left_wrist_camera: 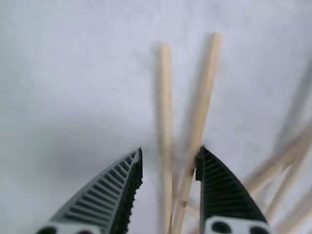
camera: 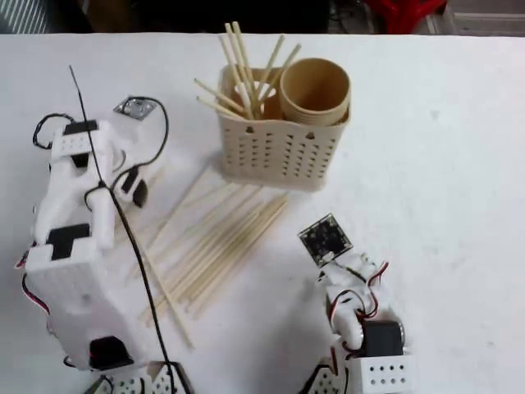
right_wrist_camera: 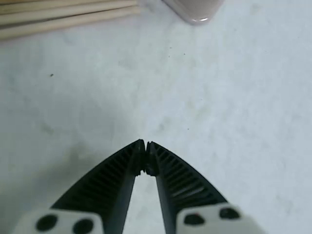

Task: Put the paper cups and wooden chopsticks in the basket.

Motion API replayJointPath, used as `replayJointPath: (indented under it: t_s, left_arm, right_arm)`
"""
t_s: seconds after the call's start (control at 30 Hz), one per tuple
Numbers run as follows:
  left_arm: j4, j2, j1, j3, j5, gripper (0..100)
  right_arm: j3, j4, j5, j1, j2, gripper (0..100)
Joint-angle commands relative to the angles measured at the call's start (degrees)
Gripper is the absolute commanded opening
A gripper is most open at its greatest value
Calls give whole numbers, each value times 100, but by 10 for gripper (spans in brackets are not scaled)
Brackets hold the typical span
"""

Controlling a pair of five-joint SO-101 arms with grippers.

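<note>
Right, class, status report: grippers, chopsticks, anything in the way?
Left gripper open around two chopsticks. Right gripper shut, empty. Cups in basket. Cable crosses the pile.

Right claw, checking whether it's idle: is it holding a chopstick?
No, the right claw is shut with nothing between its tips, and the chopsticks lie apart from it.

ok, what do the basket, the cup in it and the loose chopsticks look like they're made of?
basket: probably moulded plastic, cream and matt, judging by the regular rows of holes in its walls.
cup: looks like paper, tan and matt, with a thin rim.
chopsticks: pale bare wood or bamboo with no gloss. The grain is too faint to tell which.
</note>
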Motion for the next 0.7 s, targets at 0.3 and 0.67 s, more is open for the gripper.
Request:
replayJointPath:
  t_s: [0.3,0.67]
  left_arm:
    - [387,690,-13,-1002,-79,24]
    - [1152,268,48,-1802,26,22]
  right_arm:
    - [53,40,53,-13,-13,21]
    - [53,40,53,-13,-13,21]
